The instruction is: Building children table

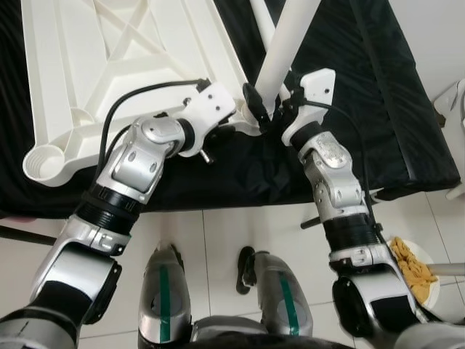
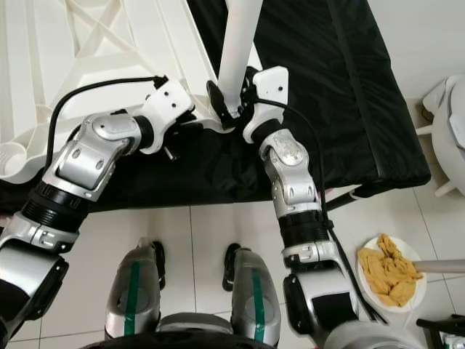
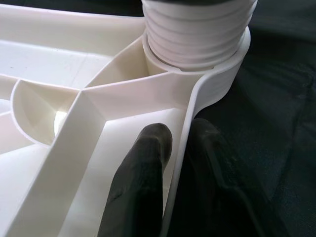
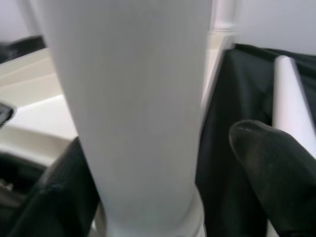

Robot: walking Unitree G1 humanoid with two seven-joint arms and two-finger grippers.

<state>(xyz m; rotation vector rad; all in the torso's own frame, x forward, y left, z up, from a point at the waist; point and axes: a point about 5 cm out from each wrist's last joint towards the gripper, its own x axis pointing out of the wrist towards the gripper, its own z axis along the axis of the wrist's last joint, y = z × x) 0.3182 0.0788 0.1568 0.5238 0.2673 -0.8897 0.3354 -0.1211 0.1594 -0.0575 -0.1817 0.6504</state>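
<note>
The upturned white tabletop [image 1: 109, 65] lies on the black-draped worktop [image 1: 378, 102]. Its rim is pinched by the left claw [image 3: 173, 163]; one leg [image 1: 287, 43] is straddled by the open right claw [image 1: 265, 109], seated in the corner socket [image 3: 197, 54]. Another socket [image 1: 45, 161] is seen unfilled.

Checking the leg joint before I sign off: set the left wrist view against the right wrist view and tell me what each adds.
Left wrist view alone: the left gripper pinching the tabletop's thin edge wall, one finger on each side, and the leg's threaded end seated in the corner socket. Right wrist view alone: the right gripper straddling the smooth leg shaft, and a second leg lying on the black cloth. Both share the white table leg, upturned tabletop and cloth.
</note>
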